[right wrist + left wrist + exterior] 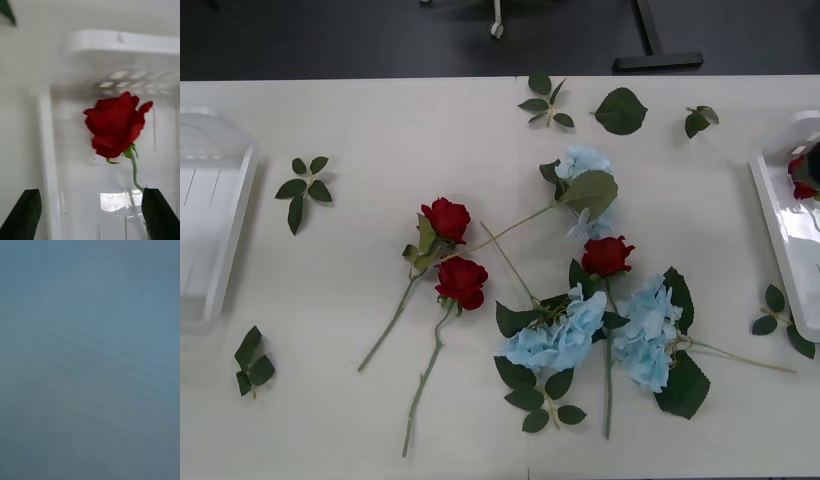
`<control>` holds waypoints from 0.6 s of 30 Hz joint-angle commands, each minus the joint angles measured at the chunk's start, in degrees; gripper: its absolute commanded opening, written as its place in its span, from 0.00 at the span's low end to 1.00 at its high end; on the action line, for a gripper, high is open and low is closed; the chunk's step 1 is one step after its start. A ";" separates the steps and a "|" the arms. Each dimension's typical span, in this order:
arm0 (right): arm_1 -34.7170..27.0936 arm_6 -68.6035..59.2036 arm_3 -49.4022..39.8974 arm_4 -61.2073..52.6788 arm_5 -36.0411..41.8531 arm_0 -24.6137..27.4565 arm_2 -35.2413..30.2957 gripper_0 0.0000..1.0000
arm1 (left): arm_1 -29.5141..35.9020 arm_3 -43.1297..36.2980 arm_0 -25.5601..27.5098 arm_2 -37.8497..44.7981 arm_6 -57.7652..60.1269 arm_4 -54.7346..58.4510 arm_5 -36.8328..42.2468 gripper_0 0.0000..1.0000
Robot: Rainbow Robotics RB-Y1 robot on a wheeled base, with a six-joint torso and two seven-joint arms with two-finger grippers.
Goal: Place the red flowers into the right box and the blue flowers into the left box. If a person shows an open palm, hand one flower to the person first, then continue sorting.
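Loose leaf sprigs lie between left box [220, 250] and the tangled flowers; 3 blue flowers [560, 335] crowd mid-table.

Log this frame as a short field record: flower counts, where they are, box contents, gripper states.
roses on table: three, e.g.
rose in right box: one, lying on the floor of the right box
blue flowers on table: three, e.g.
left box: no flowers seen in it
right gripper: open above the right box, holding nothing
left gripper: state unknown
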 commanded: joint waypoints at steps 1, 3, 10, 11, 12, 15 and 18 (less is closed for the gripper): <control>-3.87 14.99 -4.61 -8.27 0.32 -0.89 -0.15 0.78 | 2.93 3.23 -0.21 -0.94 -5.06 -6.59 -1.28 0.00; -4.22 23.78 -5.75 -12.14 0.50 -0.80 -0.15 0.78 | 2.40 3.94 -0.21 -1.91 -5.15 -8.44 -2.69 0.00; -5.89 48.83 -7.16 -24.53 5.33 -0.28 -0.41 0.78 | -0.06 4.20 -0.21 -2.26 -5.42 -12.48 -3.83 0.00; -6.33 51.55 -7.60 -25.06 6.03 -0.28 -0.50 0.80 | -0.33 4.20 -0.30 -2.61 -5.50 -12.66 -4.09 0.00; -7.03 54.89 -8.13 -26.29 6.82 -0.01 -0.41 0.82 | -0.41 4.20 -0.30 -3.22 -5.50 -13.45 -4.62 0.00; -8.09 58.67 -9.62 -27.96 7.61 1.04 -0.41 0.86 | -0.41 4.20 -0.21 -4.19 -5.50 -14.41 -6.03 0.03; -8.53 62.10 -10.85 -28.75 7.61 2.54 -0.41 0.90 | -0.41 4.20 -0.21 -4.28 -5.50 -14.76 -7.43 0.59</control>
